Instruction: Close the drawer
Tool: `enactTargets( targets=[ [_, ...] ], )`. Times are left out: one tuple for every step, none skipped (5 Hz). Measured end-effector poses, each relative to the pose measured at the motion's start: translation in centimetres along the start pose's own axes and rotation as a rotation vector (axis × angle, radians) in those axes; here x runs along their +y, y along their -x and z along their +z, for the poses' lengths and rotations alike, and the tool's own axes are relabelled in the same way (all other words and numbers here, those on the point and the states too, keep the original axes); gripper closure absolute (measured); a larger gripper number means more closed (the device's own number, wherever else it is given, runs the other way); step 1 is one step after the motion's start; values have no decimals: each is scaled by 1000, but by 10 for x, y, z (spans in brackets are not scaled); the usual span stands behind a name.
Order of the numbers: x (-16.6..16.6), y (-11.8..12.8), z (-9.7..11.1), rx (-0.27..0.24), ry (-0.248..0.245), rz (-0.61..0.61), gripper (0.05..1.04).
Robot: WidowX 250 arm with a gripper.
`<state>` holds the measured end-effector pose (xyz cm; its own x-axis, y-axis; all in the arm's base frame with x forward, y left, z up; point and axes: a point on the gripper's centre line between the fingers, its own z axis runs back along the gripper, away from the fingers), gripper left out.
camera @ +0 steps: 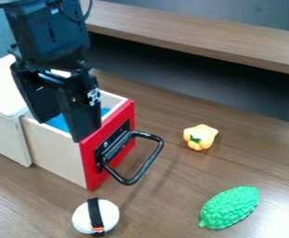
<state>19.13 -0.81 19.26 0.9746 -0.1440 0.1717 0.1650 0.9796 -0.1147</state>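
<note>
My gripper (61, 129) hangs at the upper left over the drawer, its two fingers spread apart with nothing held between them. The pale wooden drawer (55, 155) stands pulled out of its white-topped box (3, 135). Its red front (92, 174) faces right and carries a black loop handle (147, 163). The right finger is beside the top edge of that red front; I cannot tell if they touch. Some blue material (58, 122) shows inside the drawer, partly hidden behind the gripper.
A white rice-ball toy with a black band (112, 216) lies in front of the drawer. To the right are a yellow pepper-like toy (199, 135) and a bumpy green toy (230, 208). A wooden ledge (202, 39) crosses the back.
</note>
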Motion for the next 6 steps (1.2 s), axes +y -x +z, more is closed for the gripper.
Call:
enactTargets(
  targets=[
    [0,0,-2,9,2,3,85],
    [0,-15,-15,36,14,8,85],
    [2,-41,-27,37,34,14,85],
    [-1,-64,-46,53,27,7,85],
    [3,-75,-59,37,11,22,85],
    [11,-79,-74,29,-20,43,85]
  ],
)
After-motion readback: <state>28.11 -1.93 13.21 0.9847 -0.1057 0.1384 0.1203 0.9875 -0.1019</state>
